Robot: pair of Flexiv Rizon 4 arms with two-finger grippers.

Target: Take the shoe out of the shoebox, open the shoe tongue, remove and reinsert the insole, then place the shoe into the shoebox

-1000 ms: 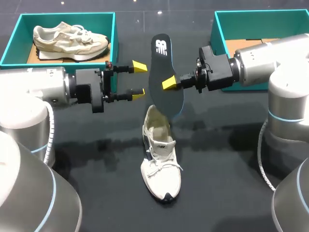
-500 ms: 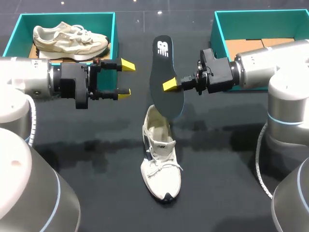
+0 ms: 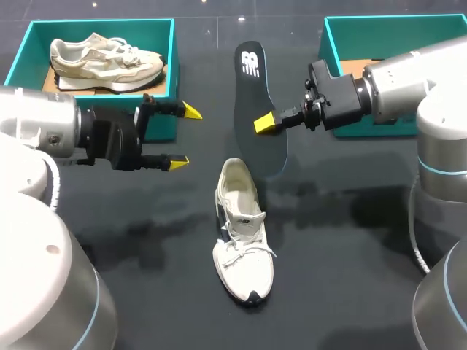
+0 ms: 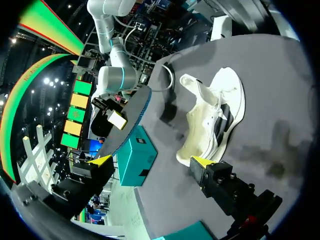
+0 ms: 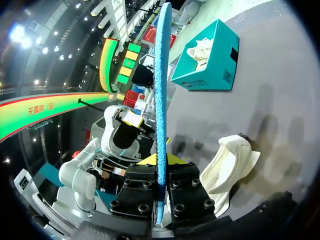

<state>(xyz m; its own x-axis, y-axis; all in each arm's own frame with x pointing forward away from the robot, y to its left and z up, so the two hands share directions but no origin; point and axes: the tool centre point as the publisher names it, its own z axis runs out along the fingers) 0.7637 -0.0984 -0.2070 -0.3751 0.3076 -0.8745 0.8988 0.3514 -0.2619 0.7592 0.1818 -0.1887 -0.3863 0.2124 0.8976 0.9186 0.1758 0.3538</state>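
Black insole (image 3: 257,98) hangs clear of the white shoe (image 3: 243,230) at frame centre, pinched by the right gripper (image 3: 271,124); the left gripper (image 3: 184,136) gapes empty. Reinsertion and return to the upper-right shoebox (image 3: 332,44) remain.

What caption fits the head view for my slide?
Right gripper holds the dark insole clear of the white shoe; left gripper open and empty alongside.
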